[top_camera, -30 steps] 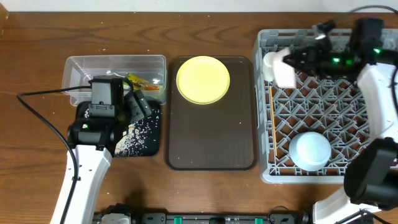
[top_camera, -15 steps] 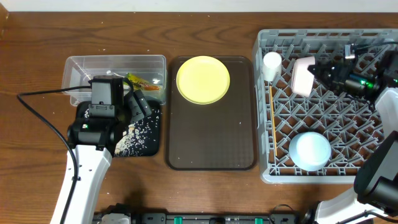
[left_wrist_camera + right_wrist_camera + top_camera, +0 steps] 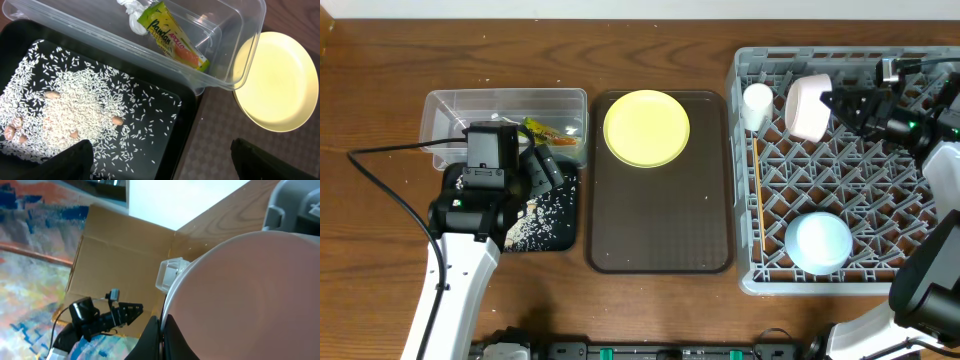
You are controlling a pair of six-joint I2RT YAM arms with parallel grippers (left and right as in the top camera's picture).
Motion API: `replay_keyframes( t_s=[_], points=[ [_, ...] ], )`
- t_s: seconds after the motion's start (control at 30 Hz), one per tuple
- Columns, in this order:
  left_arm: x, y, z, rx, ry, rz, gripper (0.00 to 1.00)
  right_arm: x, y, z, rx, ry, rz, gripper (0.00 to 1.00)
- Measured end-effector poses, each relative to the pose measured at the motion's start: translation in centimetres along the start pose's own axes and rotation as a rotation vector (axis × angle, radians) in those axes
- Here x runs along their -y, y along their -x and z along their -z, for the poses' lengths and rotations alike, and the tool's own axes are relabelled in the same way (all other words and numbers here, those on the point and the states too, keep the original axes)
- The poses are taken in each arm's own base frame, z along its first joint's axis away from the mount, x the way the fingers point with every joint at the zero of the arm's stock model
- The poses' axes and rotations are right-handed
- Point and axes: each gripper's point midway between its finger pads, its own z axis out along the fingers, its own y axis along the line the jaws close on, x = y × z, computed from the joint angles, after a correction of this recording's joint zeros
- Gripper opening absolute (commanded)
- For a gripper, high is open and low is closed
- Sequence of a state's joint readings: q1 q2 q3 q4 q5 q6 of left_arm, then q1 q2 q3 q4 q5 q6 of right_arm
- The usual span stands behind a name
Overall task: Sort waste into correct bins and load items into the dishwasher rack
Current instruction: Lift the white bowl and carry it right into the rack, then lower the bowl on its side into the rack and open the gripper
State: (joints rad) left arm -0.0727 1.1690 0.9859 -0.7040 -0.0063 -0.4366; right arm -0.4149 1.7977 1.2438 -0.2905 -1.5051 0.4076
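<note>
My right gripper is shut on the rim of a white cup with a pink inside, held tilted above the back of the grey dishwasher rack. In the right wrist view the fingertips pinch that rim. My left gripper hangs open over the black tray of rice grains, with nothing between its fingers. The clear tub holds the snack wrapper and a paper wad. The yellow plate lies on the brown tray. A light blue bowl sits upside down in the rack. Chopsticks lie along the rack's left side.
The dark brown serving tray lies between the bins and the rack. A small white cup-like thing stands in the rack's back left corner. A black cable runs across the table at the left.
My right gripper has carried the white-pink cup to the right, away from the rack's back left corner, and tipped it. The left arm has not moved.
</note>
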Motion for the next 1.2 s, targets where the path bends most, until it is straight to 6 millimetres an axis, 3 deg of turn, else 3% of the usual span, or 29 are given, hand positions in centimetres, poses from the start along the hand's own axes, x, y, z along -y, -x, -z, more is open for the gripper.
replay_keyframes(
  t_s=[0.27, 0.6, 1.03, 1.2],
  points=[
    [0.0, 0.0, 0.0, 0.0, 0.0, 0.0, 0.9, 0.3, -0.7, -1.9, -0.035, -0.021, 0.052, 0.01],
    [0.0, 0.0, 0.0, 0.0, 0.0, 0.0, 0.9, 3.5, -1.7, -1.9, -0.007, -0.125, 0.016, 0.01],
    [0.0, 0.0, 0.0, 0.0, -0.001, 0.0, 0.9, 3.2, -0.5, -1.8, 0.024, -0.115, -0.001, 0.01],
    [0.0, 0.0, 0.0, 0.0, -0.001, 0.0, 0.9, 3.4, -0.9, -1.9, 0.018, -0.116, -0.046, 0.01]
  ],
)
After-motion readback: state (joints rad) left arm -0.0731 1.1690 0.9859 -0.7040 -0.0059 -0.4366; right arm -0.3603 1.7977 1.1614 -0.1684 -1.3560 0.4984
